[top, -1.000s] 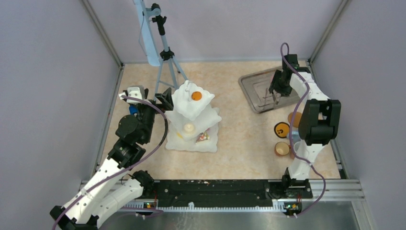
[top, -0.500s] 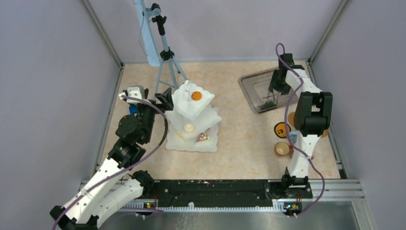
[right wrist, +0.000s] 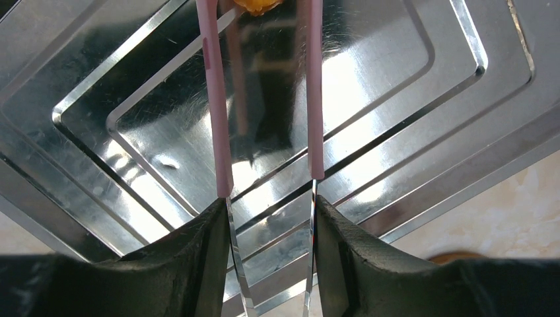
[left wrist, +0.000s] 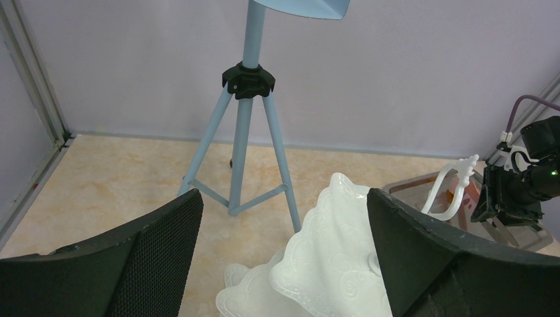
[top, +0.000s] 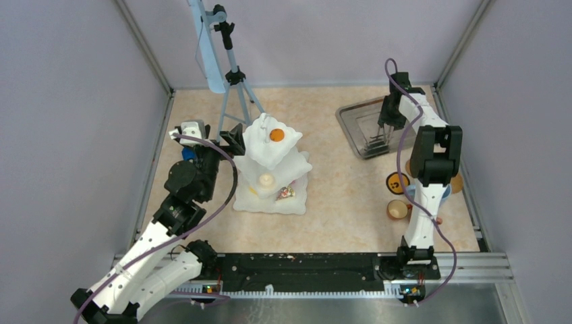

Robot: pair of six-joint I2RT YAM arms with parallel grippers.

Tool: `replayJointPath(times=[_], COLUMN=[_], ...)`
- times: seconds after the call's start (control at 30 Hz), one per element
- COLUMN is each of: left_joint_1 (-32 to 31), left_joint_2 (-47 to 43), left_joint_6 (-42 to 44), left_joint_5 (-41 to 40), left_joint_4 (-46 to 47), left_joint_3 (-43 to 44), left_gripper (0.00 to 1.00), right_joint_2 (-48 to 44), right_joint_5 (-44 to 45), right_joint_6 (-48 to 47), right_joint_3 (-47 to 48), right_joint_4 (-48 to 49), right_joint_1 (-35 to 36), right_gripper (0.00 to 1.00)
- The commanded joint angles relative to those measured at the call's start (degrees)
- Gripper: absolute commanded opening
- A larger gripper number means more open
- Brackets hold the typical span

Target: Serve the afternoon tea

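My right gripper (right wrist: pixel 271 218) is shut on the metal arms of the pink tongs (right wrist: pixel 216 99). The tongs reach down over the steel tray (right wrist: pixel 409 79). An orange-yellow pastry (right wrist: pixel 257 5) sits between the pink tips at the top edge of the right wrist view; whether they touch it I cannot tell. In the top view the right gripper (top: pixel 381 131) hangs over the tray (top: pixel 354 115). On the white tiered stand (top: pixel 297 202) lie an orange pastry (top: pixel 276 135), a cream one (top: pixel 267 180) and a cake slice (top: pixel 286 193). My left gripper (left wrist: pixel 284 198) stands open beside the stand (left wrist: pixel 337 264), holding nothing.
A light blue tripod (top: pixel 233 74) stands behind the tiered stand. Small mugs (top: pixel 397 210) and a yellow face coaster (top: pixel 396 182) cluster by the right arm's base. A blue toy car (top: pixel 187 154) lies under the left arm.
The right arm has swung back and lowered the tongs deeper over the tray, and its jaws have squeezed the tongs slightly narrower. The left arm has barely moved.
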Motion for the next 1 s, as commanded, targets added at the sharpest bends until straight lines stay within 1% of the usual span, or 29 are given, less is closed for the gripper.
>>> replayJointPath(times=[0.0,0.1,0.17,0.2,0.37,0.53,0.63,0.77,0.9,0.97], left_joint_1=[0.27,0.29,0.24,0.22,0.29,0.24,0.29,0.26,0.28,0.28], left_joint_2=[0.27,0.32,0.24,0.22,-0.11,-0.41,-0.39,-0.02,0.16,0.19], left_joint_6=[-0.38,-0.28,-0.10,-0.06,0.23,0.45,0.49,0.56,0.71,0.79], left_joint_5=[1.02,0.96,0.70,0.54,0.01,-0.66,-0.63,-0.90,-1.06,-1.23], left_joint_4=[0.76,0.71,0.67,0.67,0.66,0.67,0.84,0.74,0.85,0.85], left_joint_3=[0.86,0.98,0.94,0.94,0.94,0.90,0.84,0.84,0.77,0.78], left_gripper=[0.99,0.99,0.99,0.99,0.99,0.99,0.99,0.99,0.99,0.99], right_joint_2=[-0.97,-3.73,-7.61,-10.42,-26.12,-41.76,-50.60,-61.36,-67.18,-68.86], right_joint_5=[1.36,1.81,1.63,1.62,-1.94,-8.68,-18.74,-33.44,-43.70,-46.72], right_joint_6=[-0.66,-1.11,-1.85,-2.17,-2.99,-2.37,-1.45,4.43,11.59,14.66], right_joint_3=[2.54,1.52,-1.33,-3.30,-14.15,-26.87,-31.83,-36.12,-38.30,-38.43], right_joint_4=[-0.65,-0.81,0.45,1.62,5.01,5.80,6.19,7.60,10.08,11.36], right_joint_1=[0.84,1.17,1.31,1.43,1.52,1.49,1.52,1.58,2.83,4.98], right_gripper=[0.36,0.24,0.15,0.12,0.08,0.05,0.04,0.03,0.01,0.00])
